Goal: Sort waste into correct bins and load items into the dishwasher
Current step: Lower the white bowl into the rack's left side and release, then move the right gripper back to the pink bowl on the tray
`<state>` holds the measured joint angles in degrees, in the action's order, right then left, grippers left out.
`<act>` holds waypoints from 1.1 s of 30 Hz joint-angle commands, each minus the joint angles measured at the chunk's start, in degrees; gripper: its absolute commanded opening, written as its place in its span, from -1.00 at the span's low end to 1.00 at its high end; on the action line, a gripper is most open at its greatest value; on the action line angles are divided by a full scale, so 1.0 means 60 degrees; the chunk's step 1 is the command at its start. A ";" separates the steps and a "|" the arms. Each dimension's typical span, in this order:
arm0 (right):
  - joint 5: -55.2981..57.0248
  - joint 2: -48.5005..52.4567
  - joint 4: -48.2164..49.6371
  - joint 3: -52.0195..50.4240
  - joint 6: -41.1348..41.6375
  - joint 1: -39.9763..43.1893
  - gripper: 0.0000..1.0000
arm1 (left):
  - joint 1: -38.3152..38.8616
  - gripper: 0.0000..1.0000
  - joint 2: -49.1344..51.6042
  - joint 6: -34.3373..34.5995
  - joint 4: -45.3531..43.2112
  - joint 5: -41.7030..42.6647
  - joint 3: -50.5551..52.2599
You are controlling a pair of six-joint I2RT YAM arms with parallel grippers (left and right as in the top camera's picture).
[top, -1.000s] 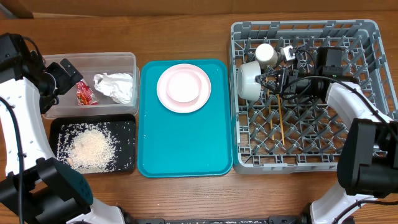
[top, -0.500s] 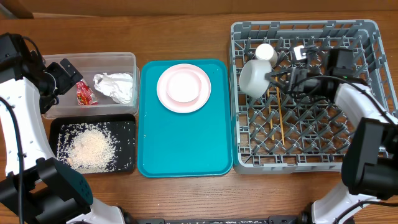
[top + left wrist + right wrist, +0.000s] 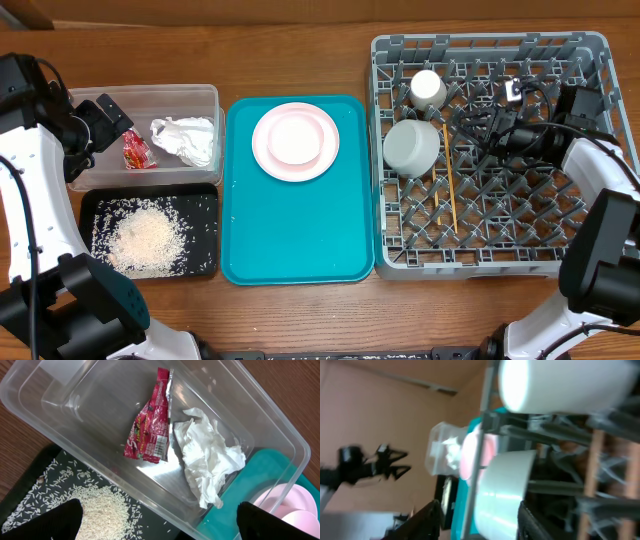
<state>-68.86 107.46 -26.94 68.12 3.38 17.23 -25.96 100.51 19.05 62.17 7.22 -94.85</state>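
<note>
The grey dish rack (image 3: 585, 255) holds a whitish-grey bowl (image 3: 412, 146) upside down, a small pale cup (image 3: 428, 88) and wooden chopsticks (image 3: 450, 190). My right gripper (image 3: 468, 133) is open and empty, just right of the bowl. In the right wrist view the bowl (image 3: 502, 492) and cup (image 3: 565, 382) lie ahead of the open fingers (image 3: 477, 527). My left gripper (image 3: 97, 125) is open over the clear tub (image 3: 205, 95), which holds the red wrapper (image 3: 147, 435) and the white napkin (image 3: 207, 457). Rice (image 3: 145, 240) lies in the black tray (image 3: 90, 205). The pink plate (image 3: 320, 160) has a paler round thing in its middle.
The teal serving tray (image 3: 295, 230) lies between the bins and the rack, with the plate at its far end. The right arm and its cables lie across the rack's back right part. Bare wooden table surrounds everything.
My right gripper has let go of the bowl, which now rests upside down on the rack floor. The gripper has drawn back to the right. The left arm has not moved.
</note>
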 commanded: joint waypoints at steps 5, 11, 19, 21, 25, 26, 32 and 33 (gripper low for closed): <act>0.1402 -0.0124 -0.0732 0.0798 0.1129 0.0040 -0.14 | 0.0036 1.00 -0.0255 -0.0211 -0.0004 -0.0058 0.0015; 0.4273 -0.0896 -0.3100 0.2433 0.0528 -0.0933 -0.33 | 0.0036 1.00 -0.0255 -0.0211 -0.0004 -0.0058 0.0015; 0.9420 -0.1443 -0.4707 0.2871 0.0324 -0.4098 -0.92 | 0.0036 1.00 -0.0255 -0.0211 -0.0004 -0.0058 0.0015; 0.9428 -0.1381 -0.4652 0.2805 0.0328 -0.4710 -0.92 | 0.0036 1.00 -0.0255 -0.0211 -0.0004 -0.0058 0.0015; 0.9296 -0.1235 -0.3974 0.2772 0.0324 -0.6000 -0.82 | 0.0036 1.00 -0.0255 -0.0211 -0.0004 -0.0058 0.0015; 0.9307 -0.1191 -0.3767 0.2772 0.0321 -0.6284 -0.78 | 0.0036 1.00 -0.0255 -0.0211 -0.0004 -0.0058 0.0015; 1.0025 -0.0765 -0.2284 0.2772 0.0321 -0.7960 -0.50 | 0.0036 1.00 -0.0255 -0.0211 -0.0004 -0.0058 0.0015; 1.0211 -0.0674 -0.2007 0.2772 0.0171 -0.8222 -0.42 | 0.0036 1.00 -0.0255 -0.0211 -0.0004 -0.0058 0.0015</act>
<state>-12.29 101.45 -41.39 84.73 5.54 -28.36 -25.96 100.51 19.05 62.17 7.20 -94.85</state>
